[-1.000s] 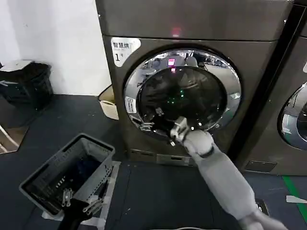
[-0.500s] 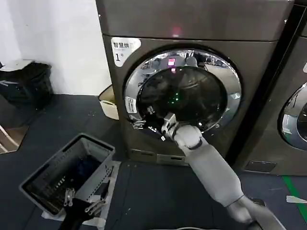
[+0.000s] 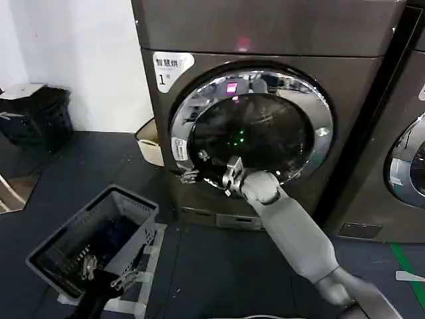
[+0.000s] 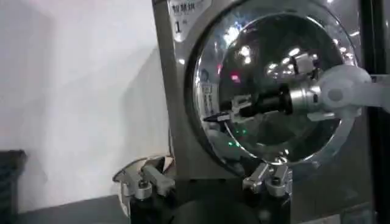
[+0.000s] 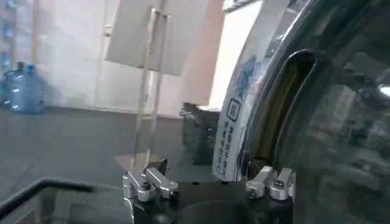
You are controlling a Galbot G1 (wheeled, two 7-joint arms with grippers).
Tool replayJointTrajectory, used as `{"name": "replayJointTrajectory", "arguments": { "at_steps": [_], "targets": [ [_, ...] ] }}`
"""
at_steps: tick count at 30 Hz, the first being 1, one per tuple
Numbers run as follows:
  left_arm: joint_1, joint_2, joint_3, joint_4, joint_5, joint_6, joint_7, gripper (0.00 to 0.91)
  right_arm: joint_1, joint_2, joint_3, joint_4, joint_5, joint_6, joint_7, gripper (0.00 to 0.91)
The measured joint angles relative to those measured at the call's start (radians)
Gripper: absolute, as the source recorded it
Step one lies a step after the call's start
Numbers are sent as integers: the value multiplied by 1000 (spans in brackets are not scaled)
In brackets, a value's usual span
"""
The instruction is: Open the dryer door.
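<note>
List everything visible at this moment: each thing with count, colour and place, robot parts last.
dryer door: one, chrome ring with dark glass, on the front of the dark grey machine; its left edge looks lifted slightly off the front.
dryer: one, dark grey, centre, white "1" sticker at its upper left.
neighbouring machine: one, dark grey, chrome-ringed door, far right.
laundry basket: one, grey, on the floor at lower left.
beige tub: one, on the floor beside the dryer's left side.
black bin: one, against the white wall at left.
right gripper: one, grey arm, at the lower left rim of the door.
left gripper: one, dark, low over the basket, parked.
</note>
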Motion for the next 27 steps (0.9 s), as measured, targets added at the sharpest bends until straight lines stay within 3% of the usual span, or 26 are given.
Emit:
{"name": "replayJointTrajectory", "arguments": {
  "at_steps": [14,23,27],
  "targets": [
    [-165,213,-61,187,-160,-48,3,907,-102,-144,54,185,132,-30,-216,907],
    [-267,332,-33,308,-315,-46,-8,907,-199,-243,122,280,185,39,-395,907],
    [-315,398,-1,346,-421,-47,-18,907,-243,-280,159,306,199,29,-482,907]
  ]
}}
